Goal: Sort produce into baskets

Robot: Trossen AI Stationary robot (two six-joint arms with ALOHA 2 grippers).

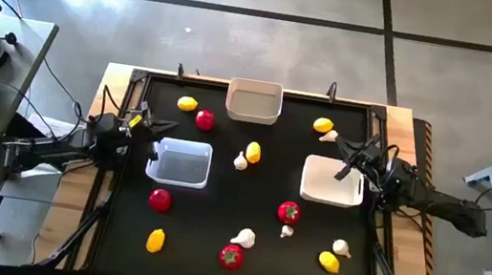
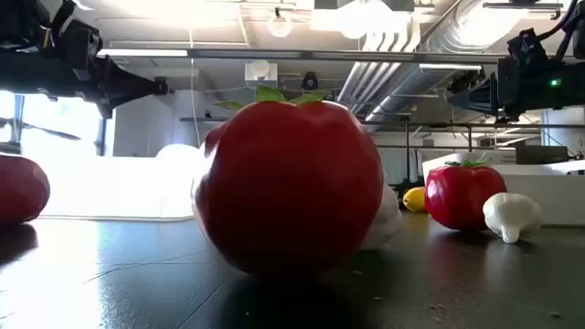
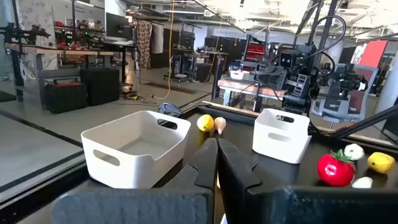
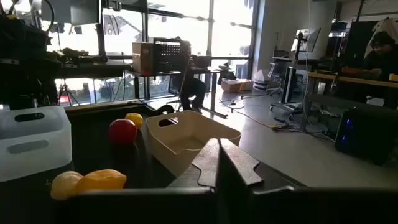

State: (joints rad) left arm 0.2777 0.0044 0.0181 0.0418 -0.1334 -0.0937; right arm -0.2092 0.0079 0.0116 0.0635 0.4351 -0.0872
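L pincer [image 1: 170, 127] hovers closed & empty just by the left basket [image 1: 180, 163]; R pincer [image 1: 339, 147] also closed w/ nothing in it, above the far edge of the right basket [image 1: 332, 182]. Third basket [image 1: 254, 101] sits at the far-centre of the black worktop [image 1: 215, 220]. Produce lies loose around all three: lemons, tomatoes, garlic bulbs, e.g. tomato [image 1: 288, 212] near the middle, none seen in a basket.

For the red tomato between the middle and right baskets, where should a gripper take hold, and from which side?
Judging by its pose, take the red round toy tomato with a green top across its widest girth, coming straight down. It sits upright, and the small white garlic bulb lies close on its near side, so close the fingers left-to-right.
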